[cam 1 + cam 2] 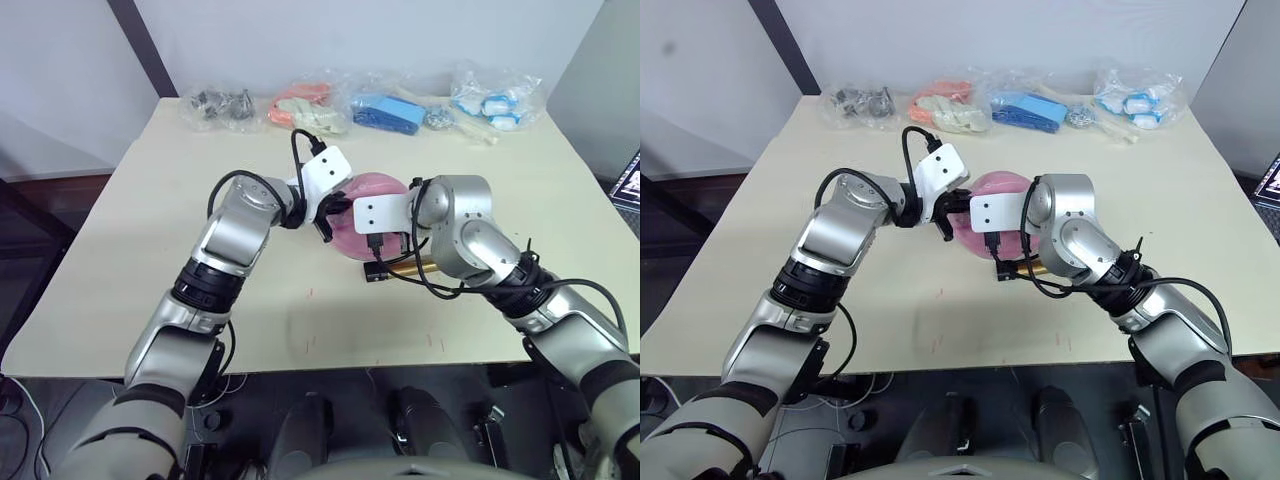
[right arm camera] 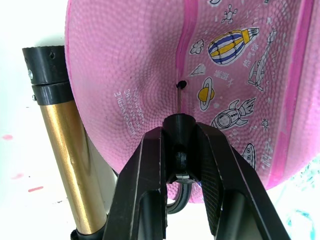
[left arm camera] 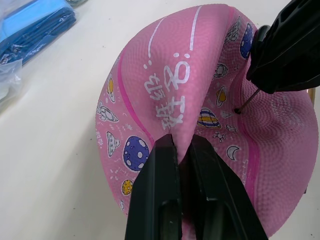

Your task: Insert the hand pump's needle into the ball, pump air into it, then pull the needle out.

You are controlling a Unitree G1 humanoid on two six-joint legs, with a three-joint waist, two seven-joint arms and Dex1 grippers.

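Note:
The pink ball [image 3: 165, 95], saggy and dented, lies at the middle of the table [image 1: 110, 270]. My left gripper [image 3: 181, 146] is shut on a raised fold of the ball's rubber. From the other side, my right gripper [image 2: 180, 131] is shut on the black fitting of the needle [image 2: 179, 100]. The needle's tip meets the black valve dot [image 2: 182, 84]; how deep it sits I cannot tell. The hand pump [image 2: 67, 150], a gold cylinder with a black end, lies on the table beside the ball, under my right wrist [image 1: 405, 268].
Several plastic bags line the table's back edge: dark items [image 1: 220, 105], orange ones [image 1: 305, 105], blue ones [image 1: 388, 110] and white-blue ones [image 1: 495, 100]. The front edge runs just below my forearms.

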